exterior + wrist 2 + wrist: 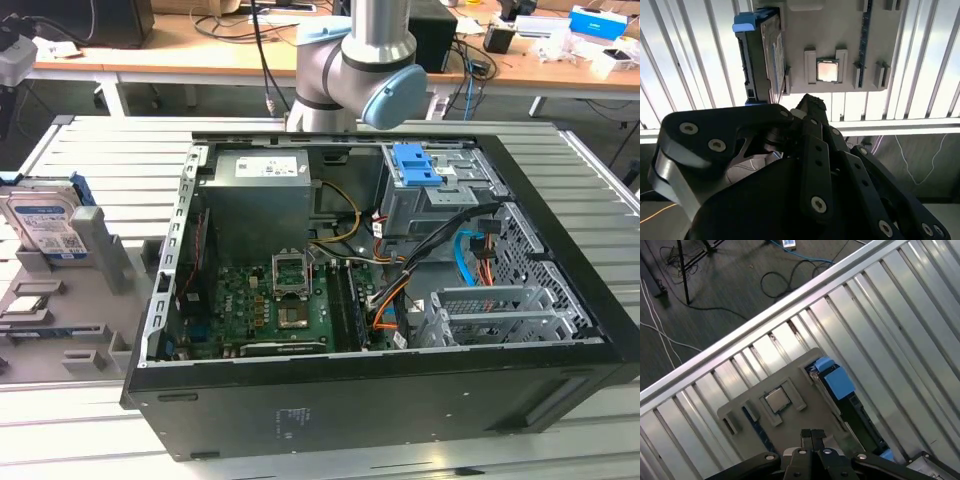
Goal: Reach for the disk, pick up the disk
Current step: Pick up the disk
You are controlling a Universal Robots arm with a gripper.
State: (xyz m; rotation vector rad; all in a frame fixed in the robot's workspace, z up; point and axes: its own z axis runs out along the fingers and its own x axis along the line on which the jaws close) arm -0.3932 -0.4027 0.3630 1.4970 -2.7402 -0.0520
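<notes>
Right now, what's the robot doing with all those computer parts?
The robot arm is after the disk, which stands on edge in a grey holder tray at the exterior view's left, beside the open computer case. In the first wrist view the gripper is shut, holds nothing and hangs above the tray, apart from the disk. The disk is not picked up yet.

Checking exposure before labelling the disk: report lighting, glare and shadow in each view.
Exterior view: even room light, the disk well lit, the computer case interior shadowed. Second wrist view: table slats glare white, the hand dark against them, the disk's label side shaded. First wrist view: soft sheen on the slats, no harsh glare.
</notes>
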